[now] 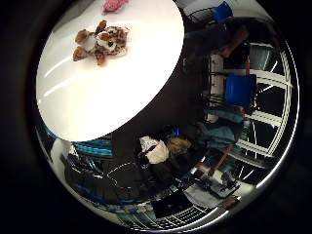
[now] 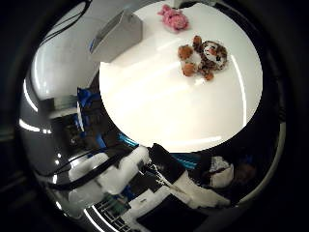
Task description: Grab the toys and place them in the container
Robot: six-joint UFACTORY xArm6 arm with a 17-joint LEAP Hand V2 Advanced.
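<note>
Thumb-side palm view shows a brown-and-white spotted plush leopard (image 2: 203, 59) lying on its back on a round white table (image 2: 174, 111), limbs spread, well apart from the palm. Just beyond it, near the table's far rim, lies a pink plush toy (image 2: 174, 19), close to the leopard but not touching it. A grey open-topped container (image 2: 118, 36) stands at the table's edge, apart from both toys, and neither toy is in it. White and black parts of the robot's arm and hand (image 2: 116, 174) reach in below the table's near rim, off the tabletop and touching nothing; whether the fingers are straight or curled cannot be told from either view. Little-finger-side palm view shows the same leopard on the bare white tabletop, with only a sliver of the pink toy at the table's edge. Beyond the table lies a dark room floor, where blue chairs (image 1: 240, 89) stand near a bright window grid (image 1: 273, 107), and a heap of bags and clothing (image 1: 161, 148) sits beside the table's base.
</note>
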